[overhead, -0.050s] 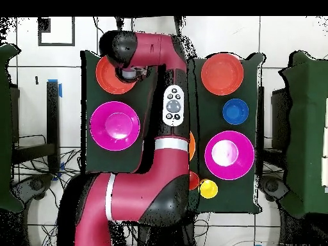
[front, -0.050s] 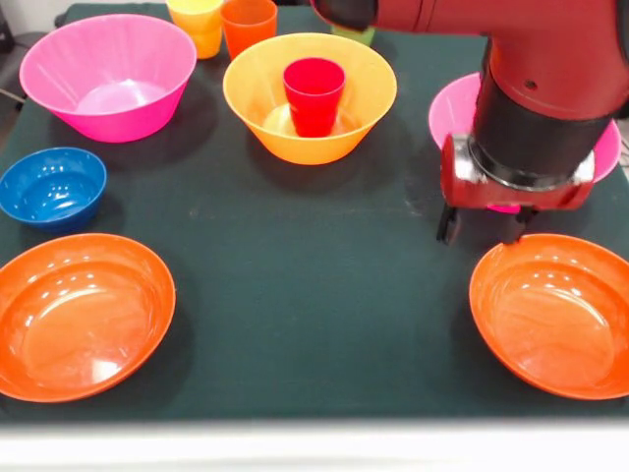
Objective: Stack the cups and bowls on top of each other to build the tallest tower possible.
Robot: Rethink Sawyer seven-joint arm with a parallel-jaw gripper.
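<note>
A red cup stands upright inside the large orange bowl at the back middle. That is the whole tower. Behind it stand a yellow cup, an orange cup and a sliver of a green cup. The small blue bowl sits at the left. One pink bowl is at the back left; another pink bowl is half hidden behind the arm. My gripper hangs open and empty just above the far rim of the right red-orange bowl.
A second shallow red-orange bowl lies at the front left. From above, the arm covers the table's middle and most of the orange bowl; the blue bowl and yellow cup show beside it.
</note>
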